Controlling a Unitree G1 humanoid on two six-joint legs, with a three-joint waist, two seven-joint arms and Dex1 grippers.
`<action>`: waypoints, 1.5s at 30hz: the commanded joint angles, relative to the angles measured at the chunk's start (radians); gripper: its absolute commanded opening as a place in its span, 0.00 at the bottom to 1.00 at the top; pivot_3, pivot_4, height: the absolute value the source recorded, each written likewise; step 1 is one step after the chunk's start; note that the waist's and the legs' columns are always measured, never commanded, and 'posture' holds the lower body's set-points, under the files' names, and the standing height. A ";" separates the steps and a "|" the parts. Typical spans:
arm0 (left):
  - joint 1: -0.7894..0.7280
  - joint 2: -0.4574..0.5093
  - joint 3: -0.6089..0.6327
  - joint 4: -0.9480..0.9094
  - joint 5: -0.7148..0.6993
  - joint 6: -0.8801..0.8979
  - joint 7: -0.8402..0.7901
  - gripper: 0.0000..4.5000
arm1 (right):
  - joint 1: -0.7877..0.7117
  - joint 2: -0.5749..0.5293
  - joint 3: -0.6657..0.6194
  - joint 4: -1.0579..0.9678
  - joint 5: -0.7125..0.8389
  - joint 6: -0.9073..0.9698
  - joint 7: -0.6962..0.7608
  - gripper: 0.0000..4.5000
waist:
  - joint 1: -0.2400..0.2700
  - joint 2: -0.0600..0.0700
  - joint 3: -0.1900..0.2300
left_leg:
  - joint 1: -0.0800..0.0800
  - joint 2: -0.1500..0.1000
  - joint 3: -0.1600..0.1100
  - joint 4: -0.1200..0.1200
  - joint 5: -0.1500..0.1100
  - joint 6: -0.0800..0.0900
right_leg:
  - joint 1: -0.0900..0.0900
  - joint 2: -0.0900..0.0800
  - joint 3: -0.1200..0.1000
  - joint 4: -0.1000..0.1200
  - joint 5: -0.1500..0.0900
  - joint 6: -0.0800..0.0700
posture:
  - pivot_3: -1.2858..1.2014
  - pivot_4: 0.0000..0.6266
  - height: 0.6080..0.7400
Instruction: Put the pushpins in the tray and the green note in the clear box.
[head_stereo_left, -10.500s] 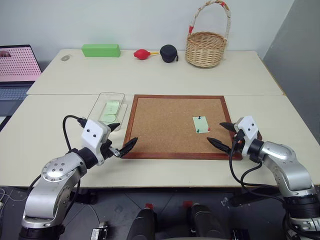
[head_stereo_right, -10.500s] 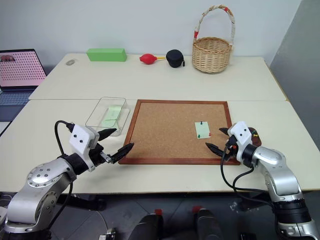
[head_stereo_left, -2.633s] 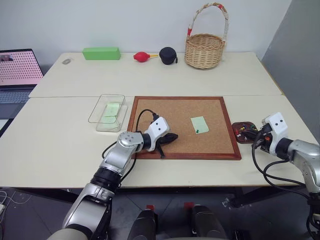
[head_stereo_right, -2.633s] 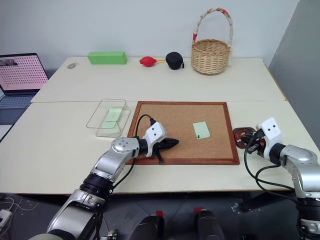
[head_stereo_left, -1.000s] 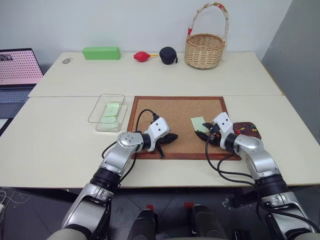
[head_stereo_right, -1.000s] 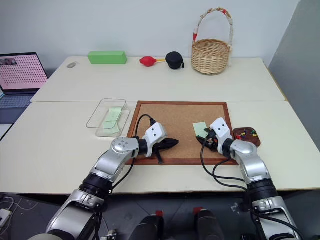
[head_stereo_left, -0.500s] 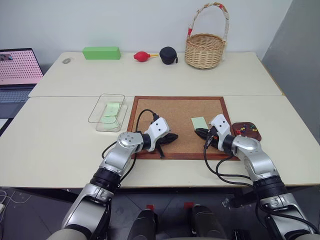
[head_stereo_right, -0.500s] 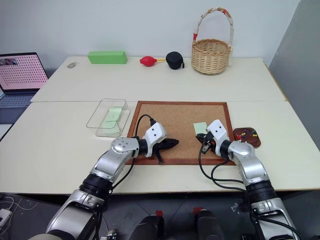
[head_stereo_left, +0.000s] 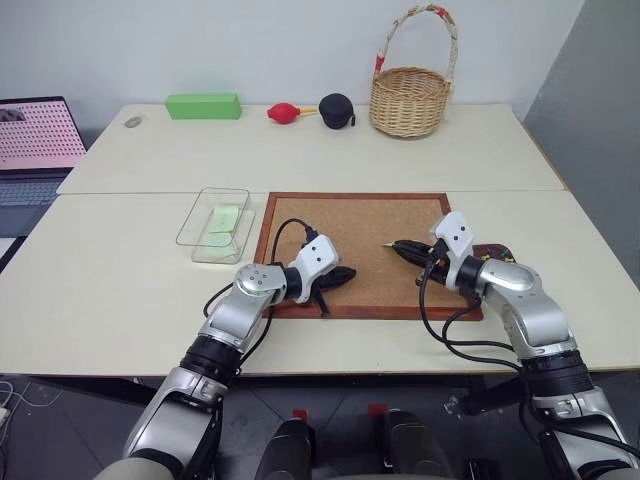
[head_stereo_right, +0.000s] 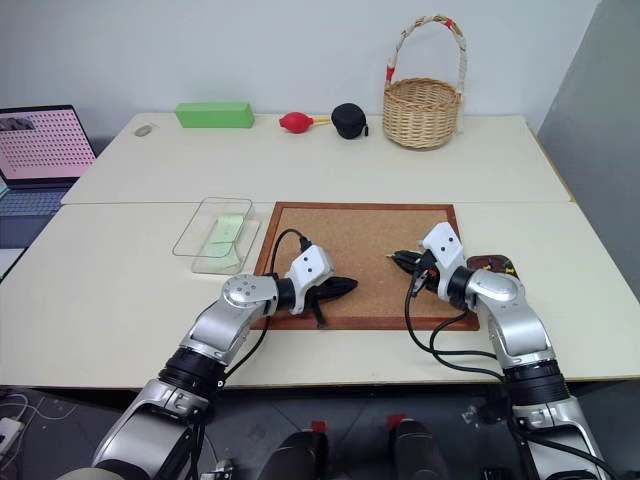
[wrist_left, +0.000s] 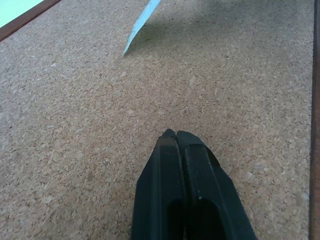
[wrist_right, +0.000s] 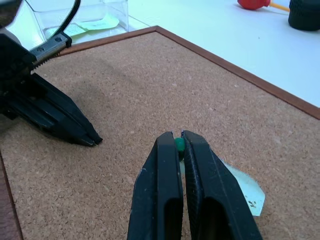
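Note:
My right gripper (wrist_right: 178, 136) is shut on a dark-green pushpin (wrist_right: 179, 145), raised a little above the cork board (head_stereo_left: 340, 225). The pale green note (wrist_right: 246, 193) hangs under those fingertips, lifted off the cork; it looks edge-on (head_stereo_left: 388, 243) from the head, and one raised corner (wrist_left: 142, 24) is in the left wrist view. My left gripper (head_stereo_left: 345, 272) is shut on nothing and rests low on the board's near left part. The small dark tray (head_stereo_right: 497, 264) lies just right of the board, partly hidden by my right wrist. The clear box (head_stereo_left: 197, 218) stands left of the board with pale green slips inside.
Along the far side of the table stand a wicker basket (head_stereo_left: 410, 98), a black round case (head_stereo_left: 337, 108), a red bulb (head_stereo_left: 283, 109) and a bright green block (head_stereo_left: 202, 103). A laptop (head_stereo_left: 35, 135) is at the far left.
My right gripper shut on the green pin at the note, then rose, and the note came up off the cork with it. The left arm has come down onto the board and its gripper has shut.

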 joint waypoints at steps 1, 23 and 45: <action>0.017 -0.013 0.072 0.002 -0.061 0.031 0.002 0.04 | -0.027 -0.015 -0.023 -0.060 0.023 0.013 0.007 0.00 | 0.001 0.000 0.000 | 0.000 0.000 0.000 0.000 0.000 0.000 | 0.000 0.000 0.000 0.000 0.000 0.000 | 0.52 0.24 1.00; -0.189 -0.086 0.075 0.123 -0.068 -0.112 -0.087 0.72 | -0.089 -0.005 -0.010 -0.185 0.090 0.170 -0.006 0.00 | 0.003 -0.003 0.005 | -0.011 -0.001 -0.003 0.001 0.000 0.000 | -0.008 0.000 -0.003 -0.001 0.000 0.000 | 0.52 0.24 1.00; -0.323 -0.187 0.104 0.435 -0.029 -0.270 -0.115 0.35 | -0.087 0.029 -0.009 -0.253 0.133 0.251 -0.047 0.00 | 0.001 -0.004 0.005 | -0.012 -0.002 -0.003 0.001 0.000 0.000 | -0.008 -0.001 -0.003 -0.001 0.000 0.000 | 0.52 0.24 1.00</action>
